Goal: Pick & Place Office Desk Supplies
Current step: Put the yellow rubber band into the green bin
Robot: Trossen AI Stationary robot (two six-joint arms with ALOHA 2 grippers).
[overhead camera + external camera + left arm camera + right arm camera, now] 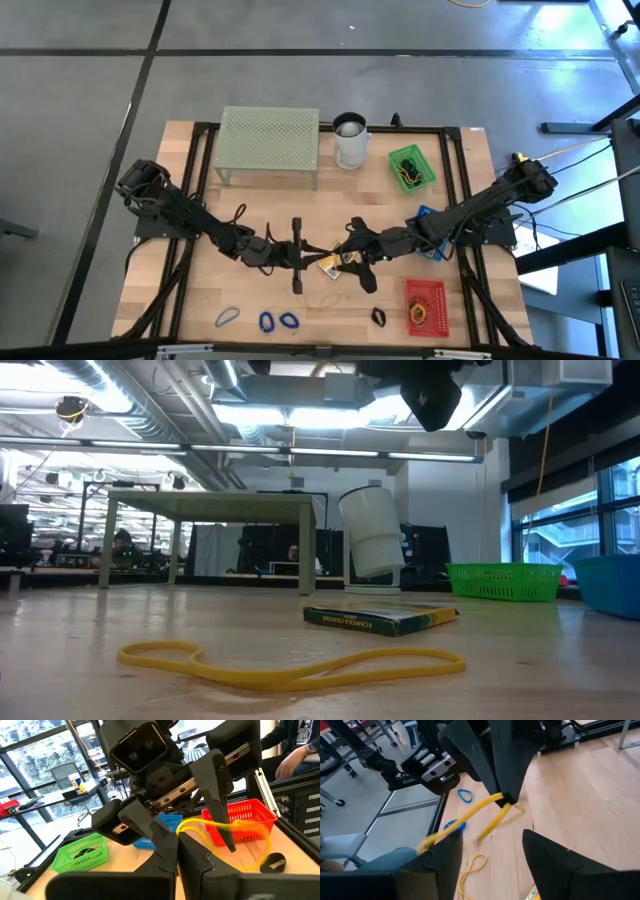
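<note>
Right now we see both arms meeting over the middle of the table (190, 340), a little toward its near edge, with a yellow rubber band (470, 817) hanging slack from the left claw. We judge this to be a handover: the left claw (507, 800) pinches one end of the band with its fingers fully closed, holding it loose in the air so that the other arm can take it cleanly.

The right claw (195, 832) stands spread wide, its two fingers on either side of the band. The band runs across one of its fingers and seems to touch it, but we cannot tell whether that claw carries any of the load; it is not clamped on anything.

Just below the claws a small yellow crayon box (328, 265) lies flat on the wood, and a second yellow rubber band (290, 665) lies loose beside it. Near the front edge we see blue rubber bands (277, 321) and a black loop (379, 317) waiting.

Bins stand on the right side, probably so that sorted items have a short trip: a red basket (424, 305) at the near right corner, a blue bin (428, 232) under the right arm, and a green basket (411, 168) toward the far edge. A white cup (350, 141) and a pale green mesh stand (270, 145) sit along the far edge.
</note>
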